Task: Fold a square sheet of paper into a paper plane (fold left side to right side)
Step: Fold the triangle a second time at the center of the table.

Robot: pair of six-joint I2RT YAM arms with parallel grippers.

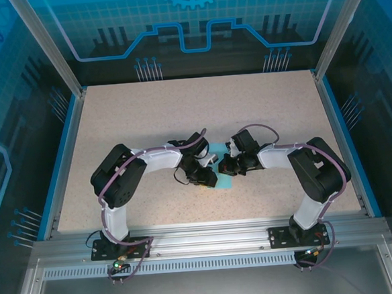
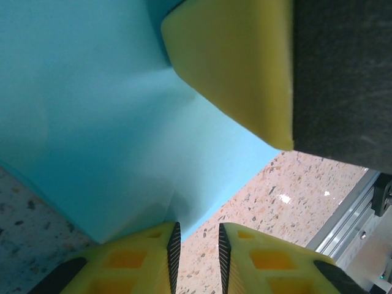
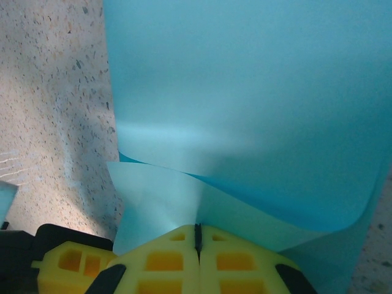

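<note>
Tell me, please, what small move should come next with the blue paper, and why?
Probably the right gripper, shut on the sheet of paper, should carry its pinched part across and down to flatten the fold: the sheet arches in a loose curl above the table. The left gripper stands slightly open at a corner.

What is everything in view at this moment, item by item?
square sheet of paper: one, light blue, mid-table between the grippers, one layer lifted and curled
tabletop: one, speckled beige, under everything
frame rail: one, silver, near edge
enclosure panels: several, blue-tinted, around the table
left arm: one, black and white, left
right arm: one, black and white, right
left gripper: one, yellow, slightly open at the paper's edge
right gripper: one, yellow, shut on the paper
</note>
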